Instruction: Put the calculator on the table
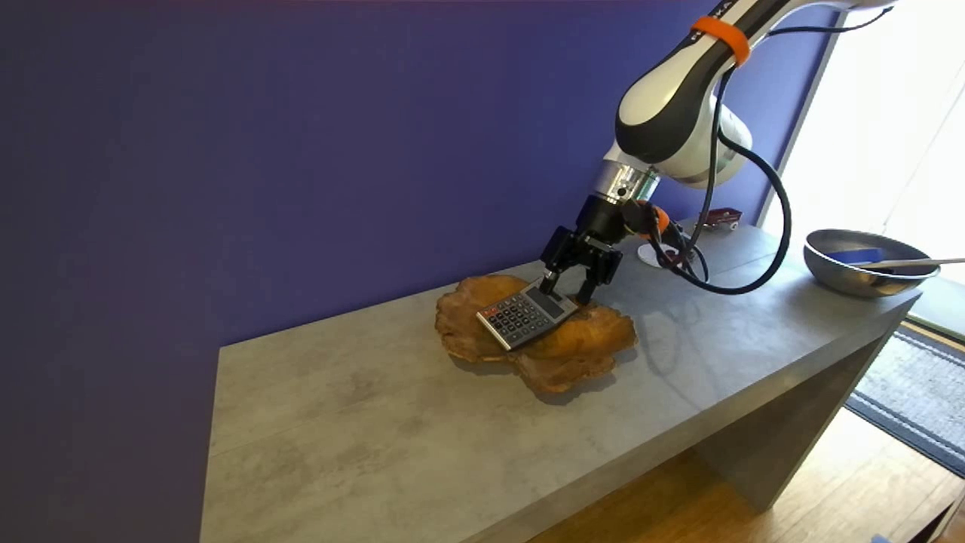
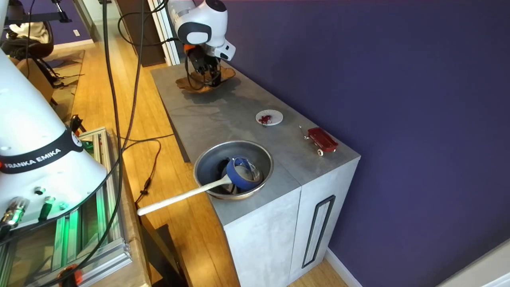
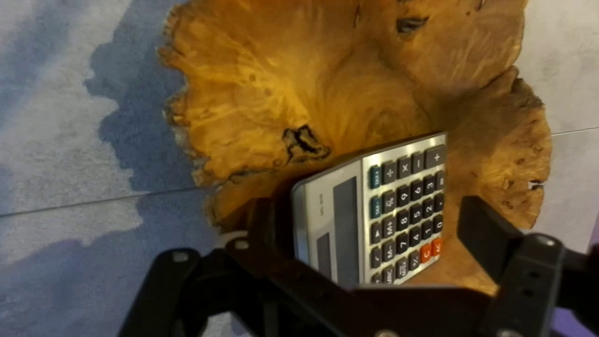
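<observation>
Much bare table (image 1: 339, 437), calculator (image 1: 524, 317) on wood (image 1: 584, 339)

— Got a deep purple wall (image 1: 339, 151) in both exterior views, spreading wide!
— Hitting a bright opening (image 1: 905, 113) at its side, all white glare, too washed out to read!
— Down to golden wooden floor (image 1: 829, 452), catching shine, then onto a grey rug (image 1: 912, 392), edged dark!
— In an exterior view, spotting a dark chair (image 2: 43, 50) with pale cloth (image 2: 38, 32), near a far wall (image 2: 76, 23), purple too!
</observation>
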Tool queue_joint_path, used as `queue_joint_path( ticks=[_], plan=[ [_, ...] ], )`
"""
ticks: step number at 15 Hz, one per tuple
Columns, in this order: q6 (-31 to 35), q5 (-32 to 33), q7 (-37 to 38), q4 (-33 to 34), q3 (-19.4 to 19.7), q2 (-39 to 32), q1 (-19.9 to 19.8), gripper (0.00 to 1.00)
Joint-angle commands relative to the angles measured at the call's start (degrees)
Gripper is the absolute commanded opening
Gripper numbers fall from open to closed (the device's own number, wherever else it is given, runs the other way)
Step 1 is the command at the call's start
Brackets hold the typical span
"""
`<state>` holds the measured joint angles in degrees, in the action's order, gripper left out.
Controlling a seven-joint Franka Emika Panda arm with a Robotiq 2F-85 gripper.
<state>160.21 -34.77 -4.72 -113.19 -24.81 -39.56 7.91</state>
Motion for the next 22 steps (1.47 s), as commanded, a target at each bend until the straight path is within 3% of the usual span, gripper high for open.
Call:
queue_joint_path(
  ticks=[1,5,8,15,19,22],
  plan=[
    [-1.82,1.59,0.20,2.90,-0.62,-2.52,-0.37,1.00],
    [-5.52,2.42,-0.09,6.27,-0.30,-5.22,-0.60,0.90],
    [-9.61,1.49,-4.84,10.46,-2.38,-8.71,-3.34,0.59],
    [-14.66,-0.46,-9.37,18.85,-3.84,-15.84,-6.97,0.09],
    [-21.64,-2.85,-15.85,20.54,-7.37,-16.86,-10.77,0.04],
    [-26.59,-5.16,-23.23,17.11,-9.66,-13.98,-14.34,0.02]
  ],
)
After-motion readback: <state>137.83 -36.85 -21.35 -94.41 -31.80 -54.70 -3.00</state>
